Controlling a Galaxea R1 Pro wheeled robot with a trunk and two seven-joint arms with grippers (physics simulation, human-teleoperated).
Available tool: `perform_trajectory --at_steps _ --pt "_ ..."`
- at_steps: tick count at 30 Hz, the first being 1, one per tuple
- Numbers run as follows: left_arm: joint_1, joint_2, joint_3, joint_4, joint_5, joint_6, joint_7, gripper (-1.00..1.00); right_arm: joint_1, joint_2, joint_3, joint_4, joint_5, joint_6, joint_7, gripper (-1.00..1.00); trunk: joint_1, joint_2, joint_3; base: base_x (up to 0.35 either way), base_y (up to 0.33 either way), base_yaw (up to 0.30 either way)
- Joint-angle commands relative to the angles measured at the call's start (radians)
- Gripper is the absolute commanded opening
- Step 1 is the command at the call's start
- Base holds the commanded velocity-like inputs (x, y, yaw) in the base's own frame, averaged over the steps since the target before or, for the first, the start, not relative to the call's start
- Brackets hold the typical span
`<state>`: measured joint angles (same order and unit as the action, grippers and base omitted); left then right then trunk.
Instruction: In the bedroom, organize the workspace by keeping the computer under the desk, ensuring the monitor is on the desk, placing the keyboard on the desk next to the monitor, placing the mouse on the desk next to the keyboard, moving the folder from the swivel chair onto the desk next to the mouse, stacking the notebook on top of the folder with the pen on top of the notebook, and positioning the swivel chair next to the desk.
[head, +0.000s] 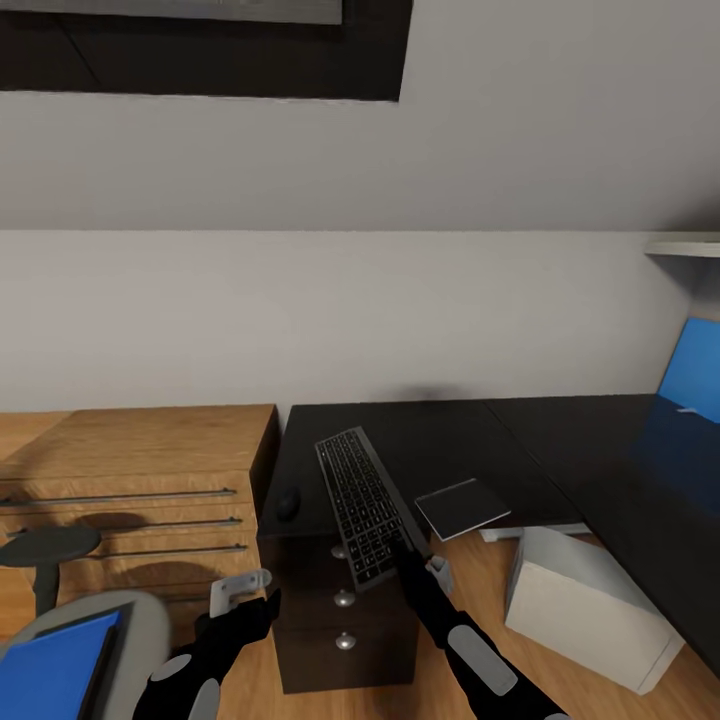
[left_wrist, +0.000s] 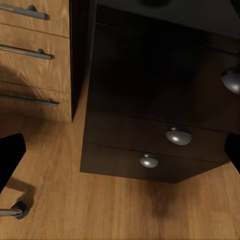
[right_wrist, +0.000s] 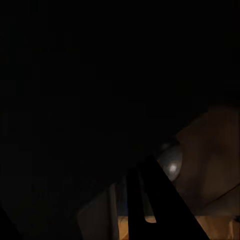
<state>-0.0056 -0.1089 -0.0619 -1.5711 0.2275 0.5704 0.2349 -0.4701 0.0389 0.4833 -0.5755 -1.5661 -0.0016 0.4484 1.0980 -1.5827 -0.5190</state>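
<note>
While the right gripper clasps the slim dark grey-keyed keyboard overhanging the glossy black desk edge | small dark mouse beside it | left gripper open nr drawer unit.

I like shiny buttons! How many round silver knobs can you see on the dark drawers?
3, on the front of the dark drawer unit under the desk, in a column: top knob just below the keyboard, middle knob, bottom knob. The top one looks partly hidden.

Bare desk behind keyboard
</note>
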Motion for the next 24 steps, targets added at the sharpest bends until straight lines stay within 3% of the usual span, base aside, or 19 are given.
perform_trajectory --at_steps 1,6,8,9,10,16,21,24 --pt "-0.001 0.0 0.0 -0.001 0.011 0.003 0.009 1.0 -0.001 -0.001 0.005 0.001 -0.012 0.001 0.004 -1.0 -0.004 0.007 0.002 0.0 0.0 0.0" --pt "-0.001 0.0 0.004 -0.001 0.01 0.003 0.009 1.0 0.002 -0.005 0.004 -0.068 -0.012 0.002 0.004 -1.0 -0.023 0.042 0.018 -0.18 0.0 0.0" --pt "-0.001 0.0 0.004 -0.001 0.01 0.003 0.009 1.0 0.016 -0.012 0.002 -0.166 -0.013 0.001 0.003 -1.0 -0.031 0.056 0.024 -0.328 0.0 0.0" --pt "-0.001 0.0 0.004 -0.001 0.01 0.003 0.009 1.0 0.032 -0.02 0.001 -0.203 -0.015 -0.001 0.0 -1.0 -0.035 0.063 0.027 -0.333 0.0 0.0" --pt "-0.001 0.0 0.004 0.0 0.01 0.003 0.009 1.0 0.076 -0.06 0.0 -0.321 -0.046 -0.003 -0.018 -1.0 -0.038 0.07 0.03 -0.336 -0.07 0.0" --pt "-0.001 0.0 0.004 0.0 0.011 0.003 0.009 1.0 0.11 -0.147 0.0 -0.455 -0.128 -0.001 -0.082 -1.0 -0.061 0.112 0.049 -0.336 -0.109 0.0" --pt "-0.001 0.0 0.004 0.0 0.012 0.003 0.009 1.0 0.114 -0.187 0.0 -0.49 -0.147 0.003 -0.085 -1.0 -0.081 0.147 0.065 -0.336 -0.125 0.0" --pt "-0.001 0.0 0.004 0.0 0.012 0.003 0.009 1.0 0.118 -0.19 0.0 -0.498 -0.149 0.003 -0.087 -1.0 -0.092 0.168 0.074 -0.336 -0.127 0.0"
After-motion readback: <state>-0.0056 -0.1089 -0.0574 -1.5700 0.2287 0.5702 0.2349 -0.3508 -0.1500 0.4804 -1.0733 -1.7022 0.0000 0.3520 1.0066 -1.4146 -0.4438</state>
